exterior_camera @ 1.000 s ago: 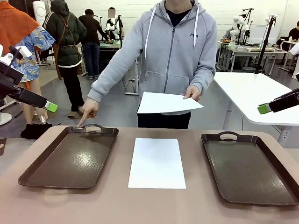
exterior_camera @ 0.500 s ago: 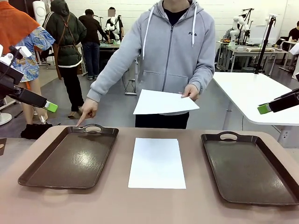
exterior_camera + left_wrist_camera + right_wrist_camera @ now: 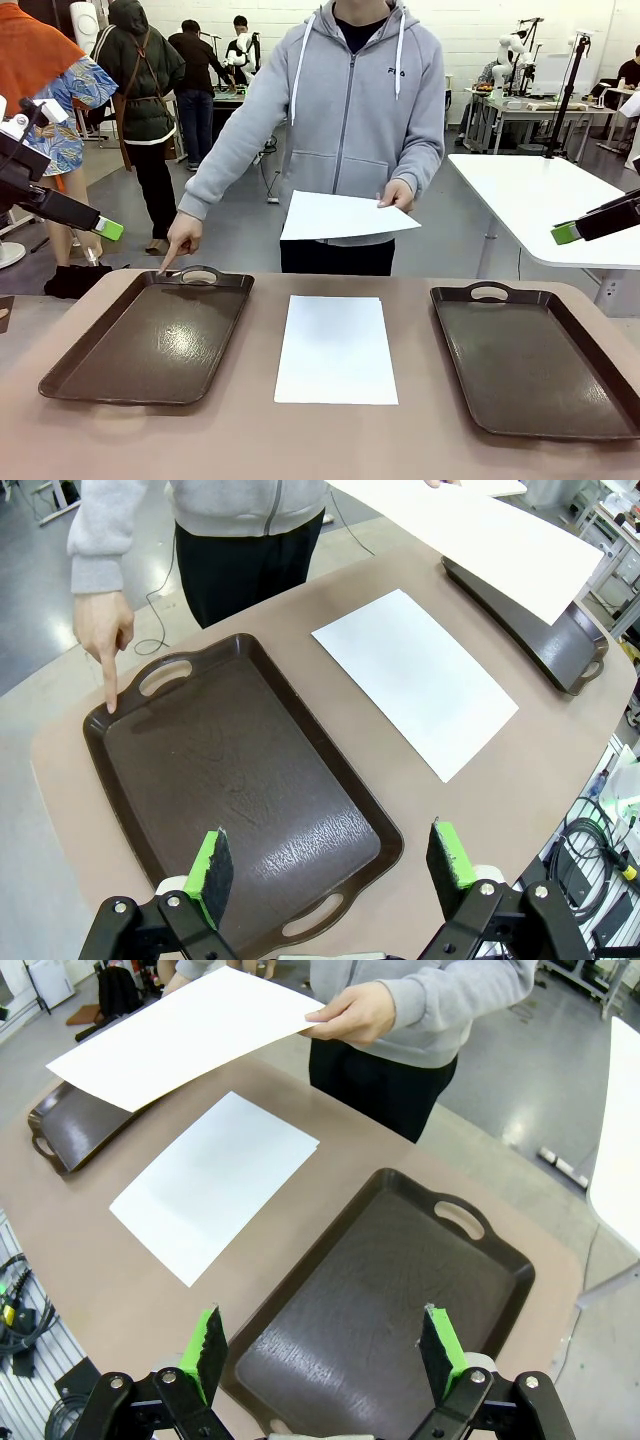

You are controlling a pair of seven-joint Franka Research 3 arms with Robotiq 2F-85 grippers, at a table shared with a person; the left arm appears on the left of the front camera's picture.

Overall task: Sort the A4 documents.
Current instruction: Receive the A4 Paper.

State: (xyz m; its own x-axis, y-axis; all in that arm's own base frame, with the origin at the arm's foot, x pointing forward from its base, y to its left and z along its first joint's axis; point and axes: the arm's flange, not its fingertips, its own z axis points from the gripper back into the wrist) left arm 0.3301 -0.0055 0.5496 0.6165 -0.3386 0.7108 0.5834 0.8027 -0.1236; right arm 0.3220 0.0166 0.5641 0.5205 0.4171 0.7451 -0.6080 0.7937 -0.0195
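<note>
One white A4 sheet (image 3: 336,348) lies flat on the table between two dark brown trays, and it also shows as the sheet (image 3: 415,678) and the sheet (image 3: 213,1182) in the wrist views. The person holds a second sheet (image 3: 343,216) in one hand above the far table edge. The other hand's index finger (image 3: 167,263) points at the far rim of the left tray (image 3: 150,335). My left gripper (image 3: 330,865) hangs open above the left tray (image 3: 240,780). My right gripper (image 3: 325,1350) hangs open above the right tray (image 3: 390,1300). Both hold nothing.
The right tray (image 3: 535,355) and the left tray are bare inside. The person in a grey hoodie (image 3: 350,130) stands at the far side. A white table (image 3: 545,200) stands behind at the right. Cables (image 3: 600,830) hang by the table edge.
The person has shifted slightly to the left, and the held sheet has moved left with the hand. The pointing finger stays at the left tray. Both grippers have stayed still.
</note>
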